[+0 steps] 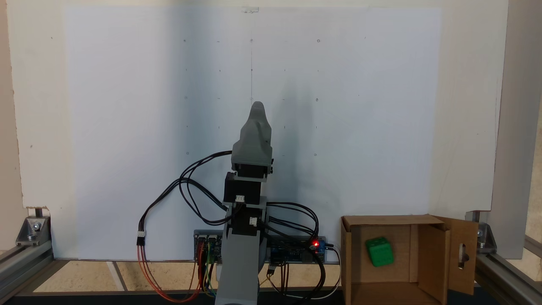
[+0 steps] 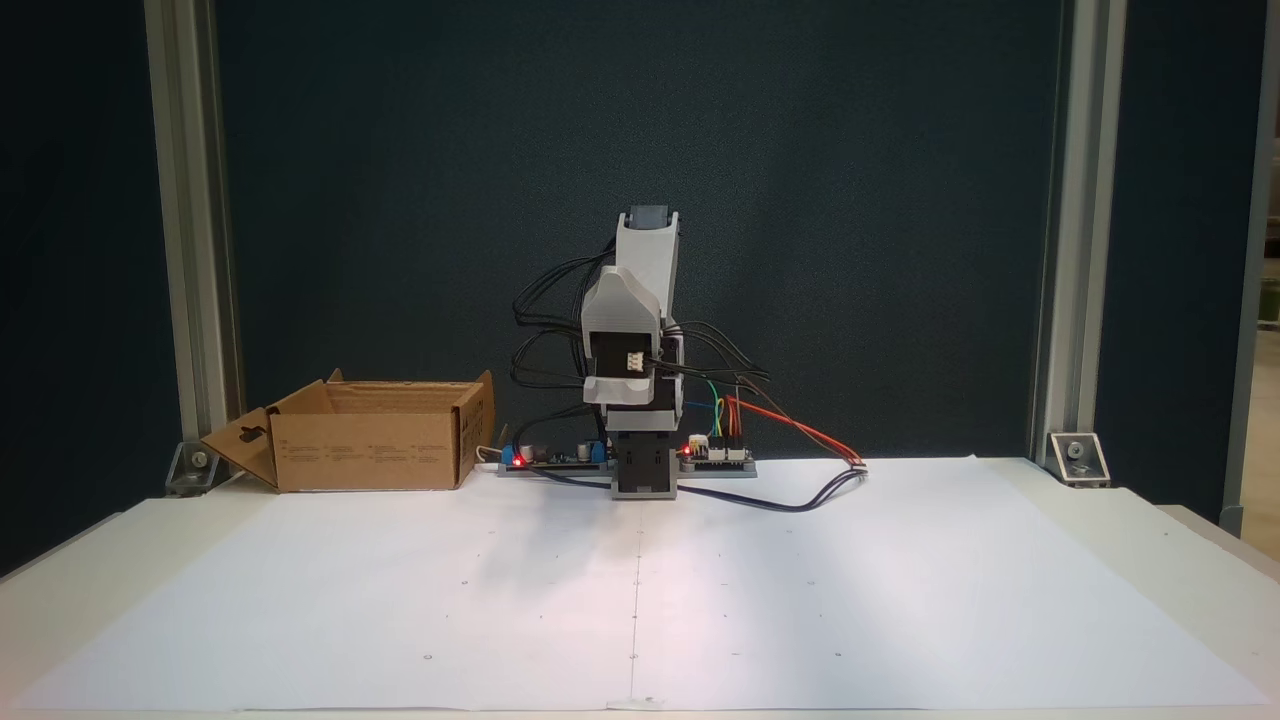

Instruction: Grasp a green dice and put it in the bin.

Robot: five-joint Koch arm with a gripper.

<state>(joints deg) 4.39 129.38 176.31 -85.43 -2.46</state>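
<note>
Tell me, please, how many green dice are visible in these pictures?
1. The green dice lies inside the cardboard box, at the lower right of the top-down fixed view. The box walls may hide others from the front camera.

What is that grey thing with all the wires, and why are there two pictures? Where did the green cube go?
The grey thing is a small robot arm that is bolted to a table, and the wires carry power and commands to its motors. At its end is a gripper, a kind of pincer. It is folded up, so I cannot tell whether it is open or shut, and I see nothing in it. The two pictures are the same moment from two cameras: one looks down from above, the other looks from the front across the white paper sheet. The green dice lies inside the cardboard box, as the camera above shows. From the front, the box stands at the left, beside the arm.
</note>
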